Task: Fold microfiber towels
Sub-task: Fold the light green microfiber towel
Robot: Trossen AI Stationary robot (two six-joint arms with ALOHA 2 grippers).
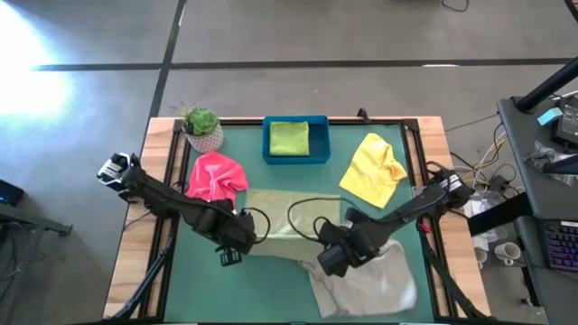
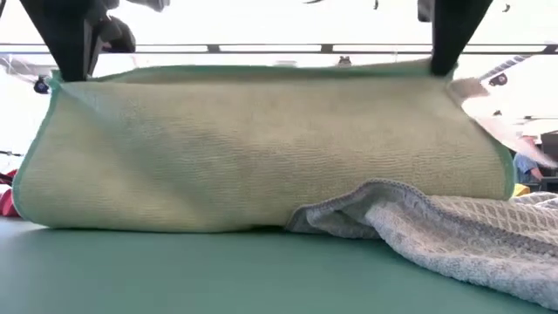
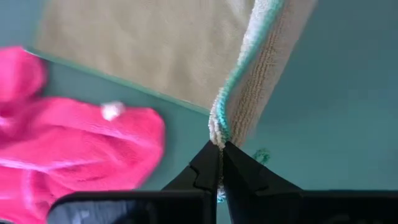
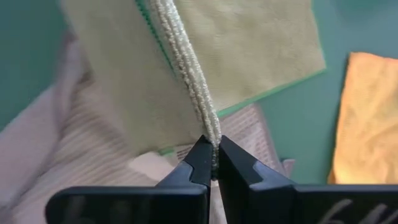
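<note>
The olive green towel (image 1: pixel 275 215) hung between our 2 pincers, lifted by its near edge while its far part lay on the green table (image 1: pixel 424 171). We judged it light and limp: it sagged in a soft curve in the low view, so it needed a grip at each corner to keep the edge taut, and the piled hem gave the fingers good purchase. The left pincer (image 3: pixel 219 163) was clamped together on one corner of the teal-stitched hem, and the right pincer (image 4: pixel 213 163) was clamped on the other corner.

The hot pink towel (image 1: pixel 215 177) lay just beyond and outside the left pincer. The light grey towel (image 1: pixel 370 275) lay under and beside the right pincer, its edge touching the olive one. The yellow towel (image 1: pixel 372 168) lay well beyond the right pincer. The lime green towel (image 1: pixel 289 138) sat folded in the blue tray (image 1: pixel 319 144).

The wrist views showed the pinch on the hem, which the high view hid under the arms. Only the high view showed all 5 towels; the low view alone showed how the cloth drooped.
</note>
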